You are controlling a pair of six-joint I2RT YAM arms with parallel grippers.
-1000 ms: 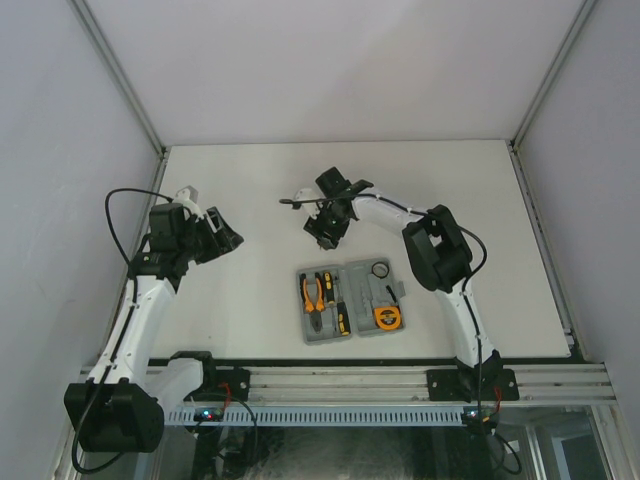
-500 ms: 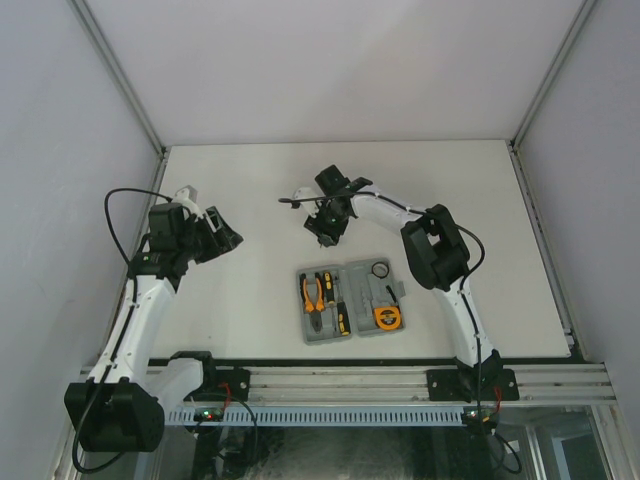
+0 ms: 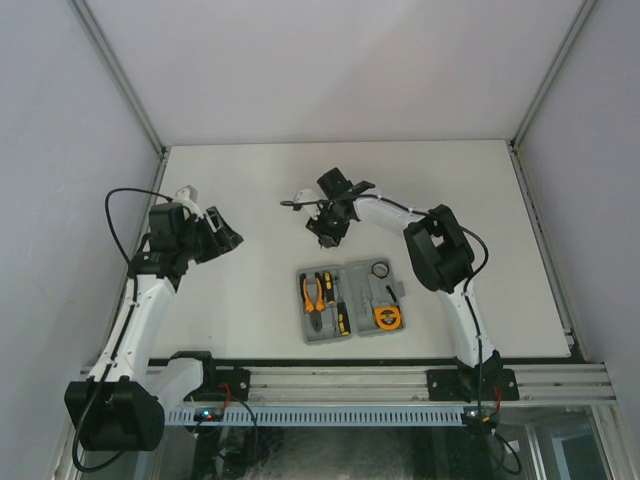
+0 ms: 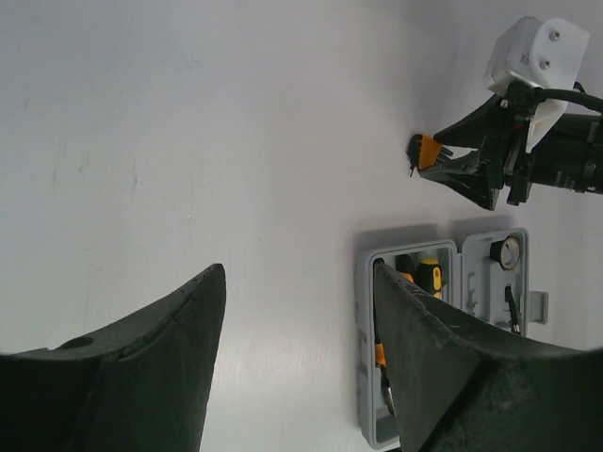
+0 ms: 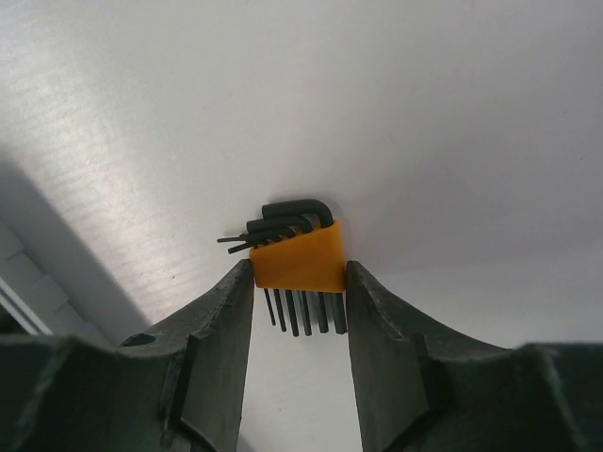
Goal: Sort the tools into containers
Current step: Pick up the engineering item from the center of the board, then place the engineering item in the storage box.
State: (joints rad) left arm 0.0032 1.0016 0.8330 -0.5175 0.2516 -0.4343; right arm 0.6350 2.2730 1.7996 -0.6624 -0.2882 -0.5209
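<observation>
Beyond the case (image 3: 365, 290), half-closed right hand (image 5: 299, 275) clasps hex key set (image 5: 294, 252).

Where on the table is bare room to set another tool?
Bare: the far strip of the table along the back wall, the side between right arm and right wall, and the patch between left gripper and tool case. Crowded: just behind the case, where the right gripper brackets the hex key set.

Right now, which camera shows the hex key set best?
Right wrist: the hex key set sits centred and large between the fingers of the right hand, orange holder and black keys clear. Left wrist shows it small, at the upper right. From the top camera the hand covers it.
</observation>
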